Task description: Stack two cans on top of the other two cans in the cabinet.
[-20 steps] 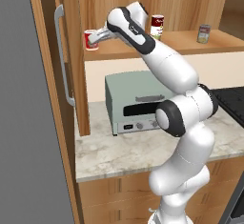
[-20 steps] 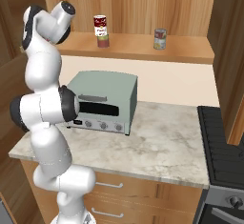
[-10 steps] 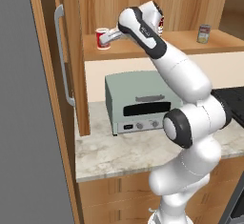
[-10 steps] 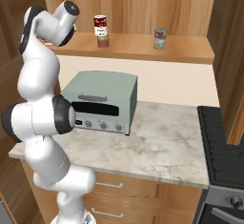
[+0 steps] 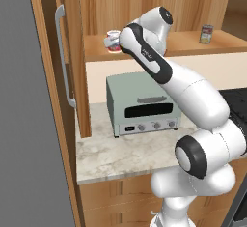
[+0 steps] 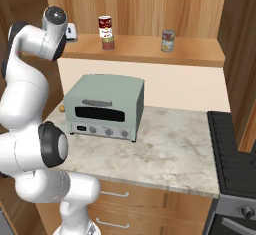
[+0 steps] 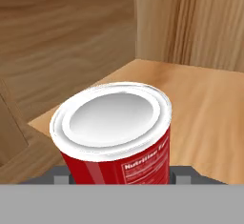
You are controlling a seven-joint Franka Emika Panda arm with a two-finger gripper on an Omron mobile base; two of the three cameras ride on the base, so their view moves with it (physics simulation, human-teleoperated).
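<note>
On the light-brown plank shelf (image 6: 145, 54), one dark-red-and-white can (image 6: 104, 26) is already stacked on a greenish-grey can (image 6: 107, 43). A mostly red, silver-rimmed can (image 7: 114, 132) is held between the gripper's (image 5: 110, 41) jaws; the second greenish-grey can (image 6: 168, 41) remains uncovered.

A home kitchen: toaster oven (image 6: 105, 107) on marble worktop (image 6: 170, 151), wooden wall cabinet (image 5: 72, 52), stove (image 6: 235, 154), drawers below.

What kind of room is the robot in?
It looks like a kitchen, a computer-drawn one. A toaster oven sits on a marble counter, a stove stands beside it, and food cans, like the red can at the claw, sit on a wooden cabinet shelf.
</note>
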